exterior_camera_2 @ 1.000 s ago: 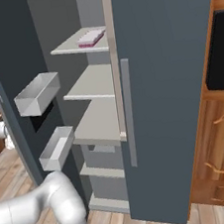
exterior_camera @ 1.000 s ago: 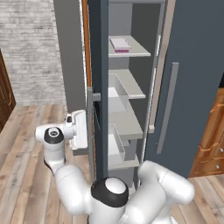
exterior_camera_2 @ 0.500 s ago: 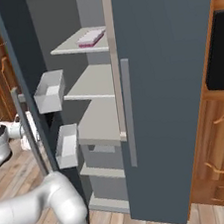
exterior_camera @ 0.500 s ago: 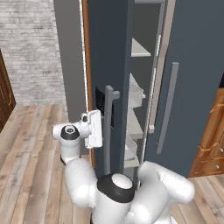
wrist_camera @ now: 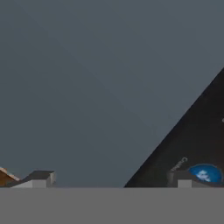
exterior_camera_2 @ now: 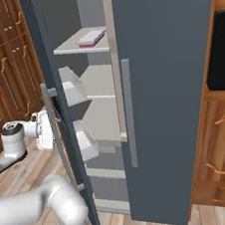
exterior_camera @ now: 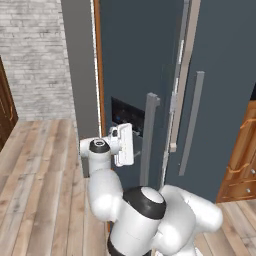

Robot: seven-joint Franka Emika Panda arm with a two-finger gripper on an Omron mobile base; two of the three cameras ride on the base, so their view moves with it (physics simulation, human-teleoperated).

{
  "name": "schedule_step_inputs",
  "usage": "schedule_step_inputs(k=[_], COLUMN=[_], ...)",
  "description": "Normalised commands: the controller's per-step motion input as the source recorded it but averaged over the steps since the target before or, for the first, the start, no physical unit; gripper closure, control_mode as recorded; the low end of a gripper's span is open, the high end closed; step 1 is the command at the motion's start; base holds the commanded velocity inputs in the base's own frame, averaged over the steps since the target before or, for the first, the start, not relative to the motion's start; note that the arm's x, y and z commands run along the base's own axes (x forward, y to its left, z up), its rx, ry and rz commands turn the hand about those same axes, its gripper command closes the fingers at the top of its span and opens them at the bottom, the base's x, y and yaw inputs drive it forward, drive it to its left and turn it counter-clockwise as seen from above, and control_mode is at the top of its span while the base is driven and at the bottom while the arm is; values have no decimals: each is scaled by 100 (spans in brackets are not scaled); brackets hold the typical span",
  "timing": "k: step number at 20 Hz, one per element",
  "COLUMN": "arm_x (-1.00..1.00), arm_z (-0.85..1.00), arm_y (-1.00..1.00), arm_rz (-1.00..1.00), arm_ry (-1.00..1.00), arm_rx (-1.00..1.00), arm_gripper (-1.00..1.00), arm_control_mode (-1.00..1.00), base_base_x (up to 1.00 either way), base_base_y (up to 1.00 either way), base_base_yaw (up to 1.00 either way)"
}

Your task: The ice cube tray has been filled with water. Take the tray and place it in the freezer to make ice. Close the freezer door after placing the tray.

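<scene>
Freezer [exterior_camera_2: 172, 96]: tall, dark slate-grey, two doors, standing between brown wooden cabinets [exterior_camera_2: 223, 135] on a plank floor [exterior_camera: 40, 190].

Right door: shut, plain grey, with a vertical bar handle [exterior_camera_2: 129, 113].

Freezer door [exterior_camera: 135, 75]: partly swung in, not yet shut. Narrow gap visible along its free edge in the left base view; wider gap in the right base view, exposing grey shelves [exterior_camera_2: 100, 81] and two door bins [exterior_camera_2: 85, 138] on the inner face. Black display [exterior_camera: 127, 116] with small blue lights on the outer face, beside the door's own bar handle [exterior_camera: 148, 137].

Arm: bent low in front of the freezer door, hand turned toward the outer face next to the display.

Gripper [wrist_camera: 109, 177]: jaws spread wide, nothing between them. Tips close against the grey door panel, with the black display and a blue light [wrist_camera: 204, 173] at the lower right of the hand view. Contact with the panel cannot be confirmed.

Tray [exterior_camera_2: 90, 38]: flat on the top visible shelf inside the freezer, near that shelf's front edge, pale pink top, magenta edge. Well apart from the gripper.
</scene>
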Motion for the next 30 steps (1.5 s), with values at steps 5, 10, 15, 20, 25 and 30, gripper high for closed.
schedule_step_inputs(k=[5, 10, 15, 20, 25, 30], arm_x=[8, 7, 33, 57, 52, 46], arm_z=[0, 0, 0, 0, 0, 0], arm_y=[-68, -73, -84, -61, -44, -47], arm_rz=[1, 3, 4, 12, 23, 26], arm_ry=[0, 0, 7, 16, 15, 13], arm_rx=[0, 0, 5, 7, 6, 5], arm_gripper=[-100, -100, -100, -100, -100, -100], arm_control_mode=[-100, -100, -100, -100, -100, -100], base_base_x=[0, 0, 0, 0, 0, 0], base_base_y=[0, 0, 0, 0, 0, 0], base_base_yaw=[0, 0, 0, 0, 0, 0])
